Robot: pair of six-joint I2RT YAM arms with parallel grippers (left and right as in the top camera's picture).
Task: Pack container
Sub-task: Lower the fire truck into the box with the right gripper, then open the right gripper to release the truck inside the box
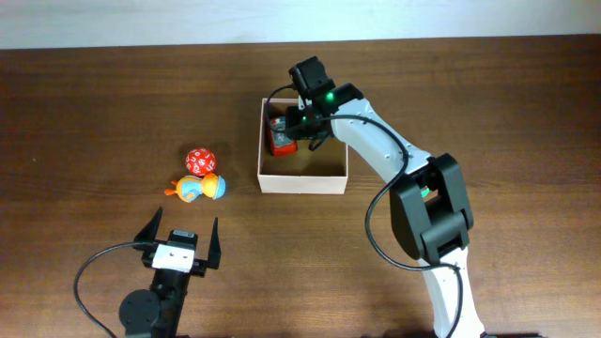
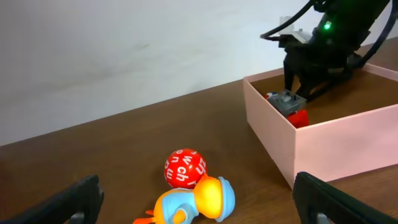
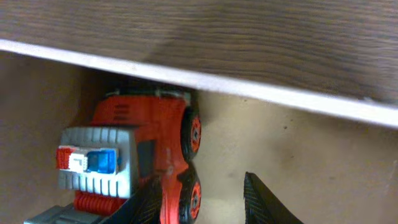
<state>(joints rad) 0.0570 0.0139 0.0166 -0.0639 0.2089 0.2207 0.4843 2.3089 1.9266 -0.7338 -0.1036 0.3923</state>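
At the right gripper [image 3: 199, 186]: partly parted, clamped on nothing, one finger overlapping the side of the red toy truck [image 3: 143, 137], the other standing clear of its wheels with bare cardboard between. Reads as a letting-go rather than a hold, judging by the truck lying flat on the floor, tucked into a corner against the thin white wall, probably so as to leave room for more. Outward to the container [image 1: 302, 182] itself: open top up on the brown table [image 1: 94, 94], within easy reach of the right arm, only the truck inside. Further left, well apart from the box: a red ball [image 1: 199, 160] with white lettering just beside an orange-and-blue duck-like toy [image 1: 199, 188], neither yet packed. Nearest the table's front edge, the left gripper [image 1: 183, 233]: spread wide, empty, aimed toward those two toys, presumably as the nearer arm for fetching them.
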